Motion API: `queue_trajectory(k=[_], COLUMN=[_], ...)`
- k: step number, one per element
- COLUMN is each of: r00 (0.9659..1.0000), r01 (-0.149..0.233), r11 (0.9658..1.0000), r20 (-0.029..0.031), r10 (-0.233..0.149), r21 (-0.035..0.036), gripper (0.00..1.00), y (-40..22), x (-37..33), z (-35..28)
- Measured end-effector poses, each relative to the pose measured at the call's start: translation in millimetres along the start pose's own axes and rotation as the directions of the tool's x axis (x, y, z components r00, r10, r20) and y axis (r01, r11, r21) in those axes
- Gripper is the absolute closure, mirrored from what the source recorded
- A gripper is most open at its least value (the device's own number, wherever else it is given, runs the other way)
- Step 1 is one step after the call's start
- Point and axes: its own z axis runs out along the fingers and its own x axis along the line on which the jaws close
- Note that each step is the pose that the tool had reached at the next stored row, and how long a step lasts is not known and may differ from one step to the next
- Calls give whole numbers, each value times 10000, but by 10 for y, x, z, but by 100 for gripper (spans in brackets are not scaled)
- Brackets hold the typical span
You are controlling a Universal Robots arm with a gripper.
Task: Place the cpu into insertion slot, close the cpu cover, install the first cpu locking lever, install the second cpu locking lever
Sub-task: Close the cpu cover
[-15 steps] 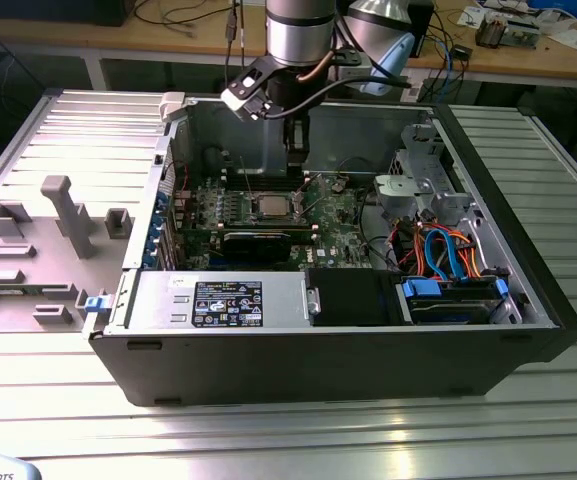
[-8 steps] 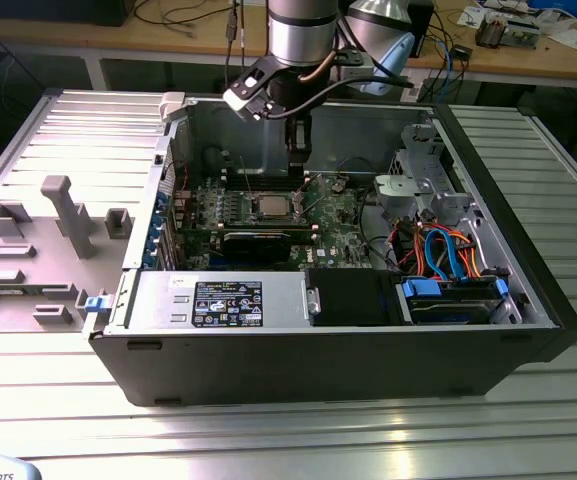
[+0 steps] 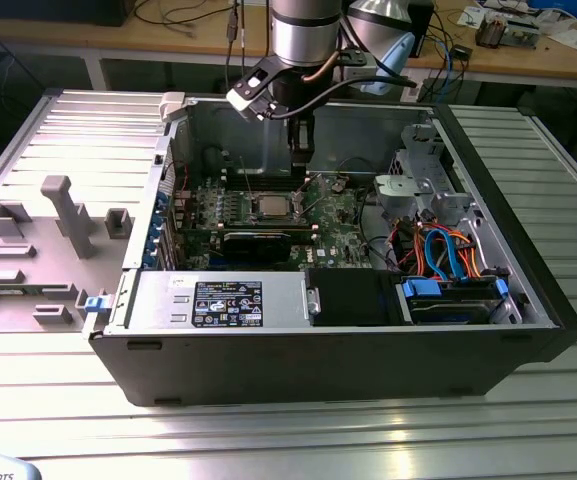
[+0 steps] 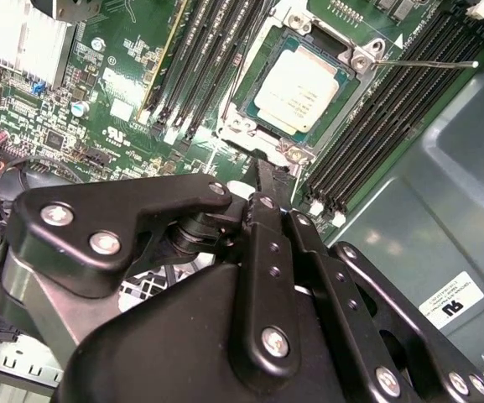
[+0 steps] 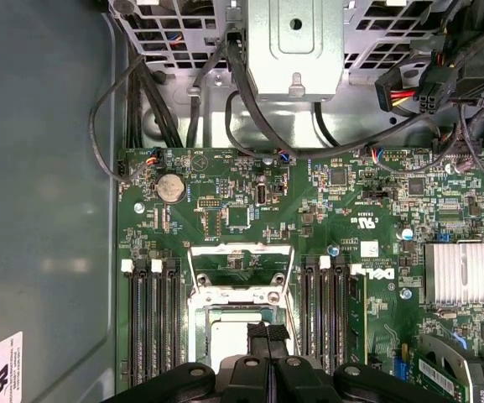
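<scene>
At the exterior view's left a grey fixture plate (image 3: pixel 58 215) lies on the ribbed table (image 3: pixel 268 440), just beside the open computer case (image 3: pixel 318 365). Inside the case the green board (image 5: pixel 225 210) carries the insertion slot (image 4: pixel 243 126). The cpu (image 4: pixel 303 88) already sits flat in it, silver top up and square with the rim.

In the first wrist view the cpu cover (image 5: pixel 240 248) stands lifted off the slot, with board showing through its window, so the step in hand looks to be closing it.

Just to the exterior view's right of the chip hangs the gripper (image 3: pixel 301 150). In both wrist views its fingers are pressed together with nothing between them. The tip lies over the slot's edge on the same side as the raised cover; whether it touches anything I cannot tell.

To close the cover well, I judge the closed tip should:
- bear on the frame's metal bar, never through the window onto the chip
- follow the cover's swing about its hinge rather than drive straight down

A thin locking lever (image 4: pixel 418 62) runs out from a socket corner across the memory slots (image 4: pixel 376 126), and it should not get trapped under the cover.

Farther right, the drive cage (image 3: pixel 413 185) and the cables (image 3: pixel 443 250) are well apart from the work
</scene>
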Motion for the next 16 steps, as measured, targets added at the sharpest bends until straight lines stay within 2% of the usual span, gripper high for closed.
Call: queue_trajectory(k=[7,16], r00=[10000,10000], r01=[1,0], r11=[10000,10000], r20=[0,0], r10=[-1,0], r21=[-1,-1], gripper=[89,89], y=[17,83], x=[0,0], z=[1,4])
